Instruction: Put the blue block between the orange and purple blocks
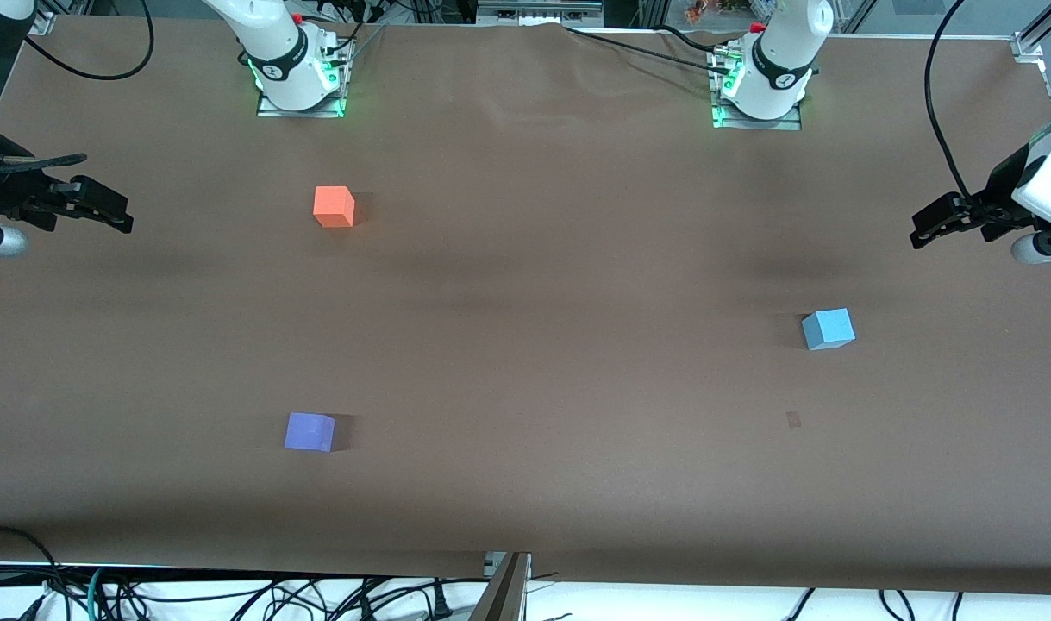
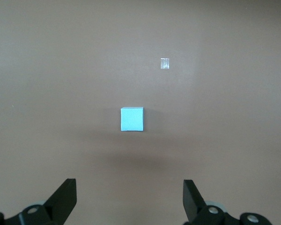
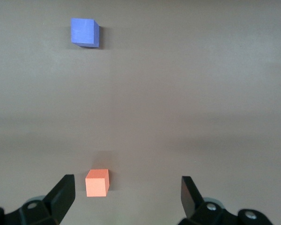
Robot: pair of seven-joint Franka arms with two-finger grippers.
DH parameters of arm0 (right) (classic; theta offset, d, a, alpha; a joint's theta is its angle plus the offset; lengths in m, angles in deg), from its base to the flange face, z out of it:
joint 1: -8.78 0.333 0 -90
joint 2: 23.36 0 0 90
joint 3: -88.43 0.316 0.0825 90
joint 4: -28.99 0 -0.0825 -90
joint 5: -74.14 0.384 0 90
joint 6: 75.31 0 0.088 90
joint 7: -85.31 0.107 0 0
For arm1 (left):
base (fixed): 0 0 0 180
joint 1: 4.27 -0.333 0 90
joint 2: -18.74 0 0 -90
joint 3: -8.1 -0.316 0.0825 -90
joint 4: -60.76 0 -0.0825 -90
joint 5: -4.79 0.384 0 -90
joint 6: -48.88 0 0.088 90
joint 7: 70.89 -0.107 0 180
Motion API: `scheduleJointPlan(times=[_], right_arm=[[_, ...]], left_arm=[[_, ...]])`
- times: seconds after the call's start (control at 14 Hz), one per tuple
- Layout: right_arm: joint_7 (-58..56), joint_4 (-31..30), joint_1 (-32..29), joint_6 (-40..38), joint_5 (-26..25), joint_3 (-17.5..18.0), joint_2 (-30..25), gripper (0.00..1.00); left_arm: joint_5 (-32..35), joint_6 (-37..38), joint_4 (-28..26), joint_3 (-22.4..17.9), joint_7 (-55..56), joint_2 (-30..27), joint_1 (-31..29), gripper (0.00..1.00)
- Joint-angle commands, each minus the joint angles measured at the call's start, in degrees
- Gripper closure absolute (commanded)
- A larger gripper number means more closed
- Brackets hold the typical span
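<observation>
Black left pincer (image 1: pixel 922 235) and right pincer (image 1: pixel 121 217) — both spread wide, empty; blue block (image 1: pixel 828 329) untouched.

A wide table covered in matte brown paper (image 1: pixel 525 285) carries three small plain cubes, all well apart. The bright orange-red cube (image 1: pixel 334 207) sits toward the right arm's end, farthest from the front camera. The violet-purple cube (image 1: pixel 309 431) lies nearest that camera. The light sky-blue cube (image 1: pixel 828 329) rests toward the left arm's end, with a small pale mark (image 1: pixel 793 419) nearby.

Blue block (image 1: pixel 828 329) sits alone, well apart from orange block (image 1: pixel 334 207) and purple block (image 1: pixel 309 431).
</observation>
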Motion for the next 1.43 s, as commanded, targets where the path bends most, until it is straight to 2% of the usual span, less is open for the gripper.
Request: scheduleJointPlan(times=[0.0, 1.14, 1.36], right_arm=[[-0.78, 1.48, 0.06, -0.26, -0.14, 0.08, 0.72, 0.00], [-0.78, 1.48, -0.03, -0.26, -0.14, 0.08, 0.72, 0.00], [-0.78, 1.48, -0.03, -0.26, -0.14, 0.08, 0.72, 0.00]], left_arm=[[-0.45, 1.10, 0.47, -0.21, -1.54, -0.47, 0.29, 0.00], [-0.28, 2.33, 0.21, -0.30, -1.45, -0.56, -0.06, 0.00], [-0.27, -0.12, -2.42, -0.30, -1.28, 2.50, 0.02, 0.00]])
